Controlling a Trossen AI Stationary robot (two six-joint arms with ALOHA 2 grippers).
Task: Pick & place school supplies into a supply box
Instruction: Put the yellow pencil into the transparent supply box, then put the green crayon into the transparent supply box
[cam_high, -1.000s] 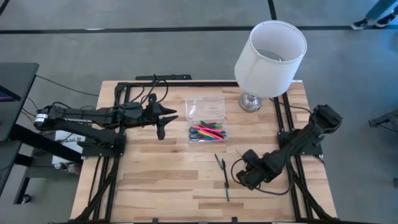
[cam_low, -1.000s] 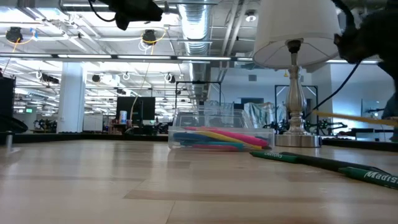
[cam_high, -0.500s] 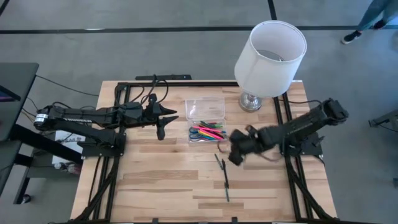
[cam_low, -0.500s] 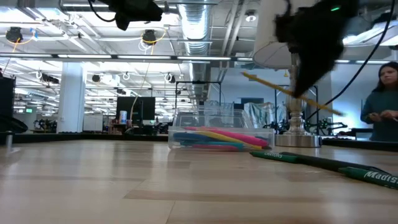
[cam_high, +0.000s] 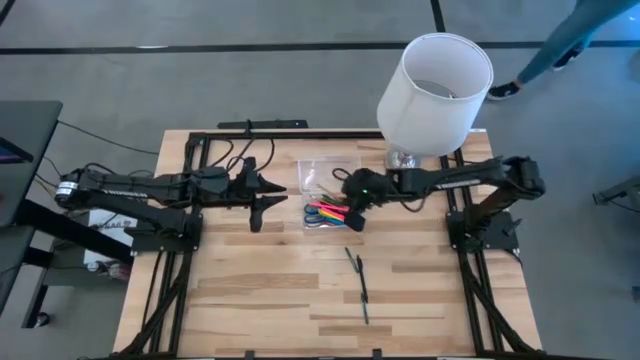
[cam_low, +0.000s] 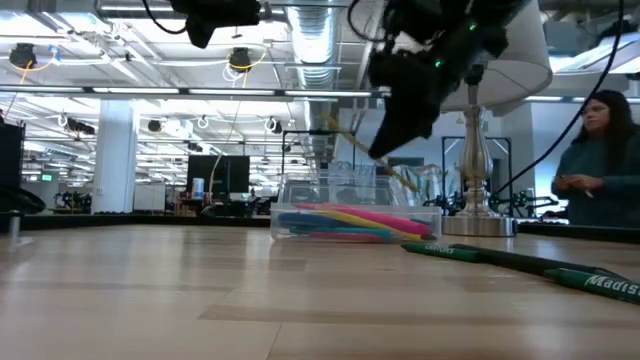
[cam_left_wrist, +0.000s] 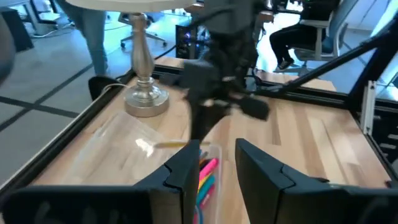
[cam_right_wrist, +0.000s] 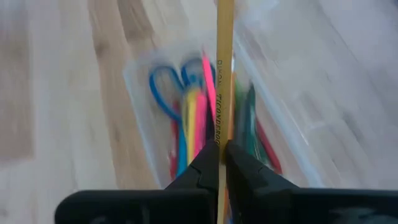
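Right gripper (cam_right_wrist: 218, 163) pinched on yellow pencil (cam_right_wrist: 224, 68) — above supply box (cam_high: 334, 213), left gripper (cam_left_wrist: 217, 163) parted.

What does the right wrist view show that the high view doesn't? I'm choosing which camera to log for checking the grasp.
Only the right wrist view shows the right gripper shut on a yellow pencil, with blue-handled scissors lying in the box below. Only the high view shows the left gripper waiting beside the box, two dark pens loose on the table, and the white lamp. Both show the clear box with coloured pens inside and the right gripper above it.
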